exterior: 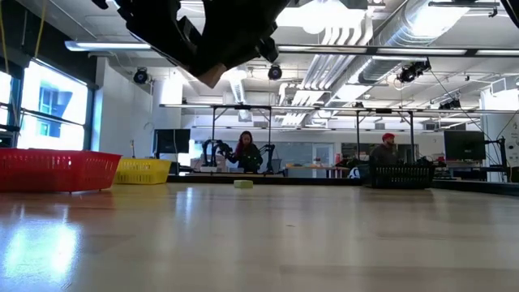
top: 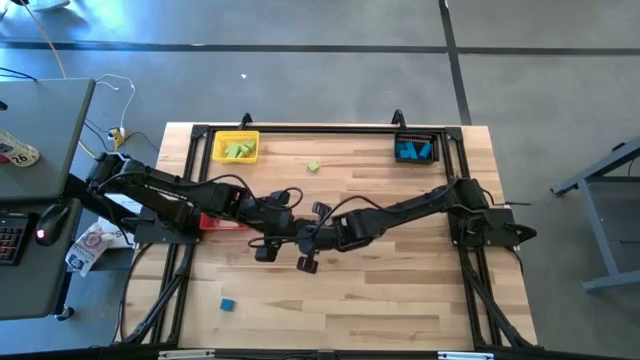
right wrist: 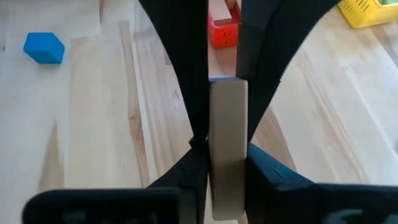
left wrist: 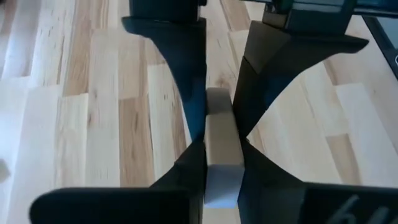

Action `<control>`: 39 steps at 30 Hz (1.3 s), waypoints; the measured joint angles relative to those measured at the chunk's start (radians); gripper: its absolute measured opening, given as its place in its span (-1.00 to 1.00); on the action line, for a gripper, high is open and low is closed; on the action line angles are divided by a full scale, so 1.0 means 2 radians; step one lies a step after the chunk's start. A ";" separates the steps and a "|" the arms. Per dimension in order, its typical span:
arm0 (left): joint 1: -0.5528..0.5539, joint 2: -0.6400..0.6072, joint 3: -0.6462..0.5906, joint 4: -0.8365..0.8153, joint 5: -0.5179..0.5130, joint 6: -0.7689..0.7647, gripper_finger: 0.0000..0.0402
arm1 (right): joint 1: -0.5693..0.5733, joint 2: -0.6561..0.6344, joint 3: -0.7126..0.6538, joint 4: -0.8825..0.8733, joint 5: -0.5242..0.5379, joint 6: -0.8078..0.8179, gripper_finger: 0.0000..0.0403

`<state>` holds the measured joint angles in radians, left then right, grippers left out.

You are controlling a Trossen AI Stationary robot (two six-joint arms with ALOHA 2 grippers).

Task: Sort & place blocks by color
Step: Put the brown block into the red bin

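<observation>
- Tan wooden bar block (left wrist: pixel 221 149), raised above mid-desk, is pinched from both sides: left claw (left wrist: pixel 219 155) and right claw (right wrist: pixel 225 149) each clamp it.
- Beyond lie a light green block (top: pixel 313 167) and blue cube (top: pixel 227 304) on the wooden desk (top: pixel 400 300).
- Red bin (exterior: pixel 57 170), yellow bin (top: pixel 236 147), black bin (top: pixel 416 148) stand around.

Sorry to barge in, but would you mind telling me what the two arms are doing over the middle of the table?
They are sorting blocks by color. Both arms meet above the table's center: the left end effector is shut on a tan wooden bar, and the right end effector is also shut on a tan bar; whether it is the same bar is unclear. Green blocks already lie in the yellow bin and blue ones in the black bin. One green block and one blue block are loose on the table.
</observation>
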<state>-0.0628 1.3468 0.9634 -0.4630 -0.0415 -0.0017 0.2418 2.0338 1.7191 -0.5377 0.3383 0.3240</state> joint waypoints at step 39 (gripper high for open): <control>-0.014 -0.003 -0.047 -0.450 -0.186 -0.349 -0.82 | -0.003 0.001 0.000 -0.022 0.024 -0.017 -0.10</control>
<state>-0.0900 1.3403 0.8694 -1.3621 -0.4143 -0.7004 0.2352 2.0365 1.7191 -0.5814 0.3859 0.2901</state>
